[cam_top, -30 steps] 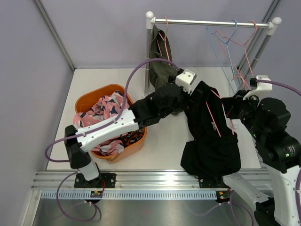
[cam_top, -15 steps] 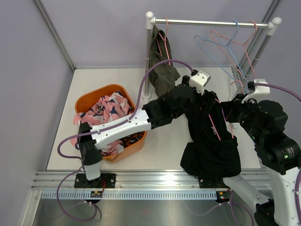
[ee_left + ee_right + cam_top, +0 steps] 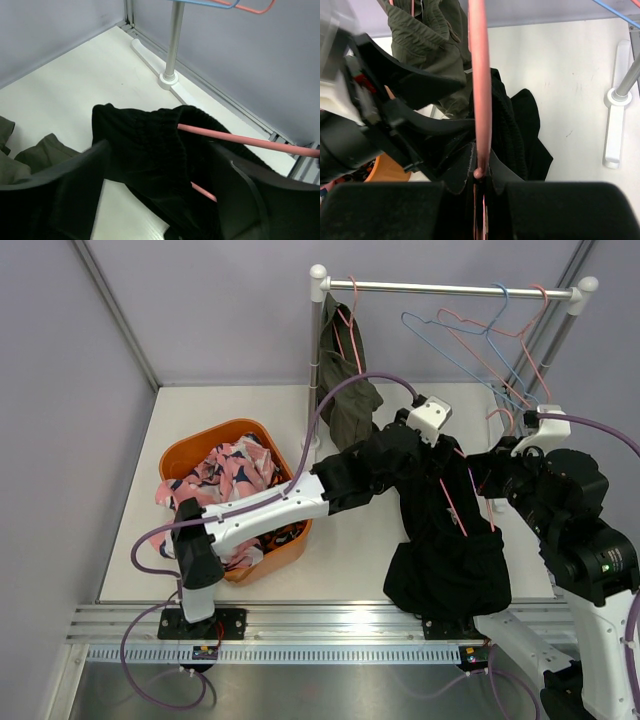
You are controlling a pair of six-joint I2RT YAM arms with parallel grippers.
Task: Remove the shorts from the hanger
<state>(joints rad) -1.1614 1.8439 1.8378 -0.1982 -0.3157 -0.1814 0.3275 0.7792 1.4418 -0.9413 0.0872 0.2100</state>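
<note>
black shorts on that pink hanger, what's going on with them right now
The right gripper is clamped on the pink hanger, holding it off the rack with the black shorts draped on it. The left gripper has its jaws open on either side of the shorts' waistband, not yet gripping. Pink patterned shorts lie in the orange basket, and an olive pair hangs on the rack.

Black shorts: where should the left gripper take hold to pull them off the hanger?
The black shorts' ribbed waistband, bunched thick over the pink hanger. Come from the left, opposite the right gripper clamping the hanger; the left gripper stands open astride it.
</note>
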